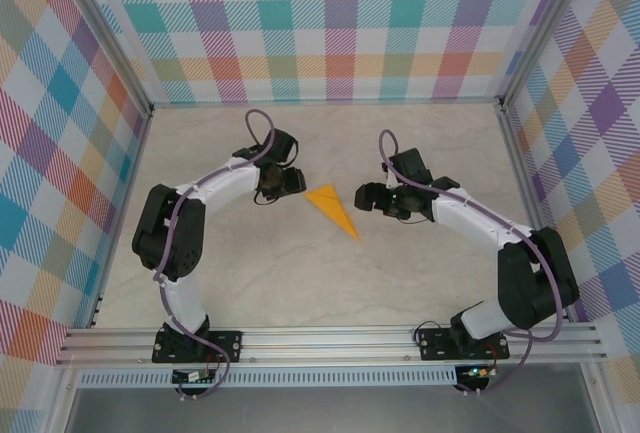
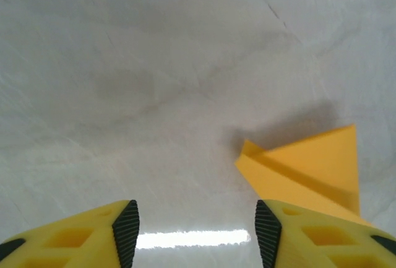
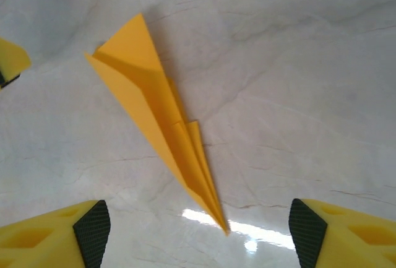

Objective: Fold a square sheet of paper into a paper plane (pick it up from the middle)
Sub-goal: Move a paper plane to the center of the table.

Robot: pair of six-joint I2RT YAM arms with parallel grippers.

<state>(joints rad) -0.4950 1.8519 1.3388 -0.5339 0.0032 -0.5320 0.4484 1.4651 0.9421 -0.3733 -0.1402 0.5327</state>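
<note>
Nose end of paper plane (image 2: 309, 169) hidden behind left claw (image 2: 197, 231), fingers (image 2: 68, 243) cut off below

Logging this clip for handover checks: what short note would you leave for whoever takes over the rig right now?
Left claw: open, empty, beside the wide tail end of the paper plane.
Right claw: open, empty, with the plane's pointed nose aimed toward it.
Paper plane: lying on the table between the two arms, touching neither claw.
Done: the sheet appears fully folded into a slim dart with a lengthwise crease.
Left: probably another grip with the left claw, then backing both arms away; inspect the folds first.
</note>
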